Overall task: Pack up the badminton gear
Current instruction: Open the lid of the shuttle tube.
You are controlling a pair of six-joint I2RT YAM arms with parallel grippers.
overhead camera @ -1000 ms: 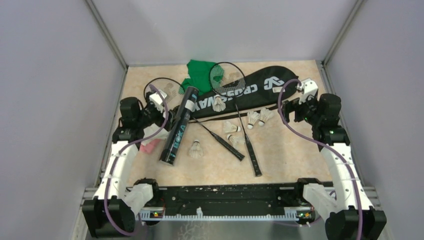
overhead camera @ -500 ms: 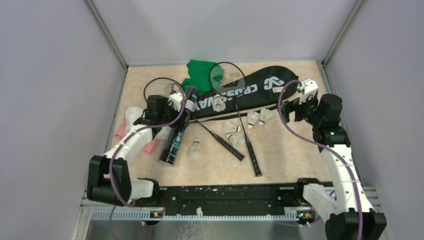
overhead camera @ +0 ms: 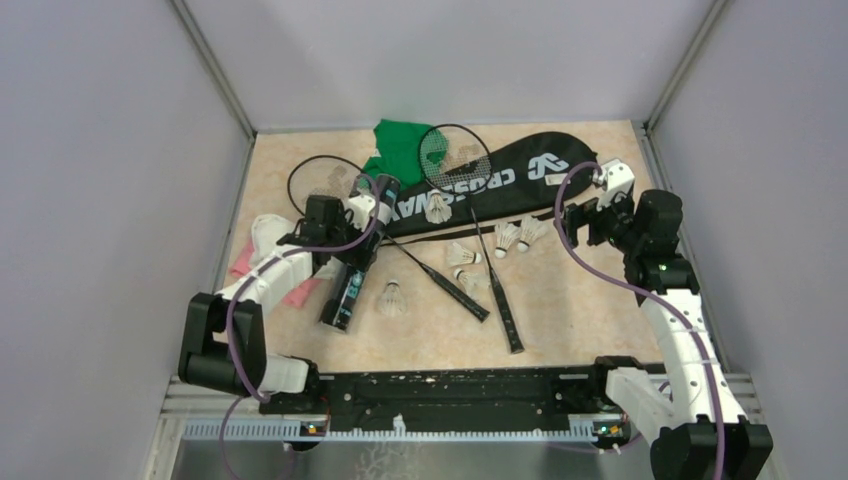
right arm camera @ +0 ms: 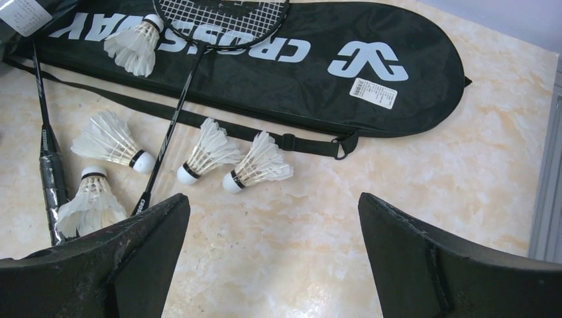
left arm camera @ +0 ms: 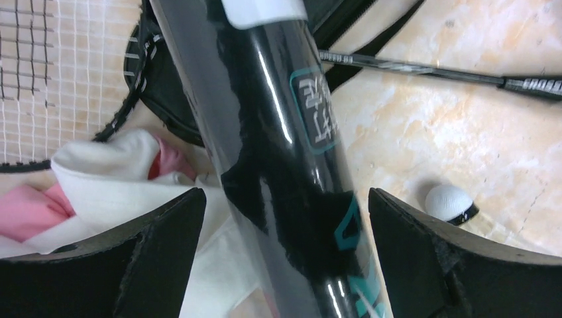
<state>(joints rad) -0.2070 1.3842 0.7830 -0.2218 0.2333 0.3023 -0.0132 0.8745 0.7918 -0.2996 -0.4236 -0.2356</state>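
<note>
**Both claws spread; gear loose on the desk**

The desk (overhead camera: pixel 580 310) is a mottled beige, stone-look slab. The largest thing on it is the bag (right arm camera: pixel 278 73), ahead of the right claw (right arm camera: pixel 272 202). It is flat black fabric in a racket shape, with white "CROSSWAY" lettering, a white sticker and a thin buckled strap along its near edge. What it holds cannot be told. The right claw hangs spread wide and grips nothing.

The tube (left arm camera: pixel 278 132) is a long, glossy black cylinder with teal lettering and a white band toward its far end. It runs through the gap of the left claw (left arm camera: pixel 285 199). The fingers stand wide on either side, with slivers of cloth and desk showing between them and the tube. Its contents are hidden.

The first racket (right arm camera: pixel 222 13) has a thin black frame and a white string grid. Its head lies on top of the bag, ahead and left of the right claw, and its shaft slants back toward that claw's left finger. The second racket (left arm camera: pixel 59 73) has its head ahead and left of the left claw, and a thin shaft crosses ahead and right.

A soft, crumpled white and pink cloth (left arm camera: pixel 119 179) lies by the left claw's left finger. A green cloth (overhead camera: pixel 400 145) sits far ahead.

One feathered white shuttlecock (right arm camera: pixel 136 46) rests on the bag. Four more shuttlecocks (right arm camera: pixel 209 152) lie just ahead of the right claw. A round cork (left arm camera: pixel 450 202) sits just outside the left claw's right finger.
</note>
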